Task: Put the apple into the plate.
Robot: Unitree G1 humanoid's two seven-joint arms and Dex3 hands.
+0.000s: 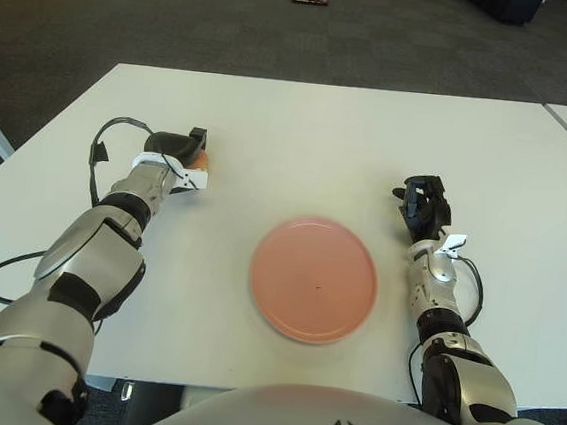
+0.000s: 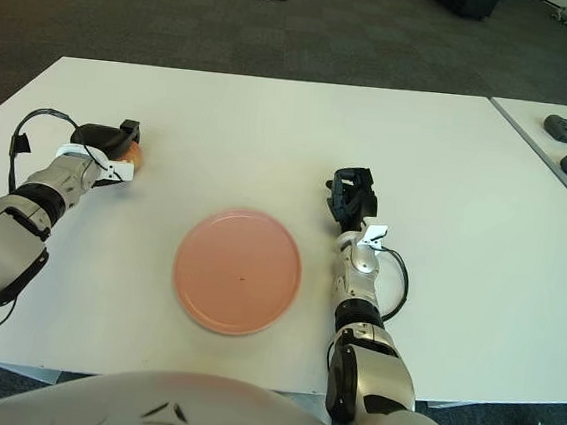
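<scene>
The white table [image 1: 302, 124] is the biggest thing here, and the pink plate [image 1: 313, 279] lies on it near the front edge with nothing in it. So the job is not done yet. The left hand [image 1: 177, 152] is at about 10 o'clock from the plate, well apart from it, with its fingers wrapped over the apple [image 1: 200, 158]. Only a small orange bit of the apple peeks out. It looks like the grab is made or almost made. The lift, the carry and the drop into the plate are left. The right hand [image 1: 423, 204] shows at 2 o'clock from the plate, fingers curled, holding nothing.
</scene>
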